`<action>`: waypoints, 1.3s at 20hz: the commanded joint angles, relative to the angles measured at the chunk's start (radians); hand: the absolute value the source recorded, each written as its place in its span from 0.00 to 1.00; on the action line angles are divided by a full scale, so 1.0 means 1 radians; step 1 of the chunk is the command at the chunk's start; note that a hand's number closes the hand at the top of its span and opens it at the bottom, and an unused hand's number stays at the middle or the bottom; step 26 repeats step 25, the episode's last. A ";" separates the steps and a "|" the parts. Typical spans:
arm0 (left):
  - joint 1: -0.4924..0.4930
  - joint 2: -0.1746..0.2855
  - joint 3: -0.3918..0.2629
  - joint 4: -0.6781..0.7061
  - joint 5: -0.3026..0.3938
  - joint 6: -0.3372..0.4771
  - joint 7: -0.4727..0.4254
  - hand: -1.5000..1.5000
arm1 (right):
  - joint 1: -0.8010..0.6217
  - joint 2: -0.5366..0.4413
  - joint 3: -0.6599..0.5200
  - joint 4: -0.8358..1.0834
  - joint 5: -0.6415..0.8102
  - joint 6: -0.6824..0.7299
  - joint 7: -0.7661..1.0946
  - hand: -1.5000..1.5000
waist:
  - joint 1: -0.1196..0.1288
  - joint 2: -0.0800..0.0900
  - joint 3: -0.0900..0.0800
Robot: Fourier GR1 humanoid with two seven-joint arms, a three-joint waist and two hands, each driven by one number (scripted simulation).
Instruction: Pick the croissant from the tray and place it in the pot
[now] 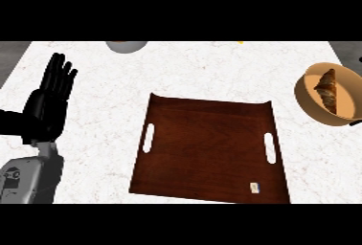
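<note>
The brown croissant (328, 91) lies inside the tan pot (308, 98) at the counter's right edge, resting against the pot's inner wall. The dark wooden tray (209, 150) sits in the middle of the counter with nothing on it but a small label near its lower right corner. My left hand (48, 103) shows at the left side, open with fingers straight and pointing up, far from both tray and pot. My right hand is out of the picture.
A grey bowl (127, 46) is partly visible at the counter's far edge, upper left of the tray. A tiny yellow speck (240, 42) lies at the far edge. White marbled counter surrounds the tray.
</note>
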 commanded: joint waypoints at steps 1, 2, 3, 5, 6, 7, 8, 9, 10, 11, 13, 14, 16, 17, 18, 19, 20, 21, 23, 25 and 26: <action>0.010 -0.009 0.011 0.025 -0.002 0.005 -0.037 0.50 | 0.076 0.059 -0.048 -0.140 -0.100 -0.067 -0.037 0.00 | -0.011 -0.002 -0.001; -0.029 -0.013 -0.020 -0.021 -0.015 0.027 0.063 0.50 | 0.070 0.016 -0.039 -0.163 -0.103 -0.036 -0.029 0.00 | -0.008 -0.002 0.000; -0.070 -0.023 0.002 0.055 -0.025 0.045 -0.005 0.50 | 0.081 -0.014 -0.069 -0.135 -0.140 -0.035 -0.062 0.00 | -0.009 0.001 0.000; 0.046 -0.035 -0.031 -0.027 -0.036 0.024 -0.026 0.50 | 0.158 -0.002 -0.090 -0.168 -0.192 -0.047 -0.113 0.00 | 0.000 0.000 0.000; 0.025 -0.020 0.000 0.014 0.004 -0.011 -0.045 0.50 | 0.208 0.004 -0.117 -0.227 -0.247 -0.017 -0.156 0.00 | -0.009 -0.001 0.000; -0.017 0.029 0.044 -0.003 0.021 -0.006 0.022 0.50 | 0.238 -0.019 -0.133 -0.304 -0.263 0.035 -0.106 0.00 | -0.019 -0.005 0.000; -0.011 -0.007 0.001 0.010 -0.008 0.008 0.012 0.50 | 0.266 0.010 -0.113 -0.360 -0.279 0.042 -0.090 0.00 | -0.012 -0.002 -0.001; 0.012 0.021 0.032 -0.043 0.025 -0.011 0.029 0.50 | 0.352 0.049 -0.136 -0.424 -0.303 0.046 -0.115 0.00 | -0.016 -0.005 -0.001; 0.020 -0.041 -0.034 -0.037 -0.040 0.039 0.000 0.50 | 0.341 0.014 -0.166 -0.402 -0.342 0.047 -0.145 0.00 | -0.012 -0.002 0.000; 0.062 -0.022 -0.016 -0.066 -0.032 0.028 0.000 0.50 | 0.382 0.002 -0.190 -0.394 -0.370 0.059 -0.179 0.00 | -0.007 -0.002 0.000; -0.014 -0.015 0.003 0.013 -0.016 0.019 0.007 0.50 | 0.454 0.031 -0.213 -0.444 -0.417 0.074 -0.207 0.00 | -0.012 0.000 0.000; 0.008 -0.028 -0.023 -0.041 -0.016 0.014 0.021 0.50 | 0.444 -0.049 -0.223 -0.464 -0.416 0.121 -0.125 0.00 | -0.008 -0.001 0.000; -0.025 0.017 0.027 -0.032 0.017 -0.009 0.050 0.50 | 0.488 -0.042 -0.252 -0.455 -0.462 0.120 -0.182 0.00 | -0.005 0.000 0.000; 0.051 0.011 0.017 -0.067 0.009 -0.016 0.028 0.50 | 0.578 0.061 -0.241 -0.616 -0.472 0.134 -0.132 0.00 | -0.009 -0.002 -0.001; 0.015 0.004 0.034 0.048 0.008 -0.027 -0.050 0.50 | 0.569 0.001 -0.282 -0.543 -0.521 0.159 -0.190 0.00 | -0.010 0.001 -0.001; 0.066 0.013 0.035 -0.042 0.037 -0.048 -0.001 0.50 | 0.574 0.030 -0.271 -0.584 -0.523 0.135 -0.164 0.00 | -0.003 0.000 -0.001; 0.003 0.009 0.029 -0.026 0.022 -0.022 0.030 0.50 | 0.594 0.038 -0.267 -0.566 -0.531 0.132 -0.172 0.00 | -0.004 0.001 0.000; 0.026 -0.053 -0.031 -0.029 -0.047 0.037 -0.016 0.50 | 0.595 -0.026 -0.286 -0.524 -0.542 0.171 -0.180 0.00 | -0.004 0.001 0.000; -0.040 -0.008 0.023 0.038 -0.011 0.006 -0.008 0.50 | 0.644 0.002 -0.289 -0.598 -0.543 0.161 -0.151 0.00 | -0.005 0.001 -0.001; 0.005 0.007 0.012 -0.058 -0.010 -0.004 0.044 0.50 | 0.718 0.041 -0.340 -0.608 -0.603 0.204 -0.230 0.00 | -0.005 0.000 0.000; 0.005 0.007 0.012 -0.058 -0.010 -0.004 0.044 0.50 | 0.718 0.041 -0.340 -0.608 -0.603 0.204 -0.230 0.00 | -0.005 0.000 0.000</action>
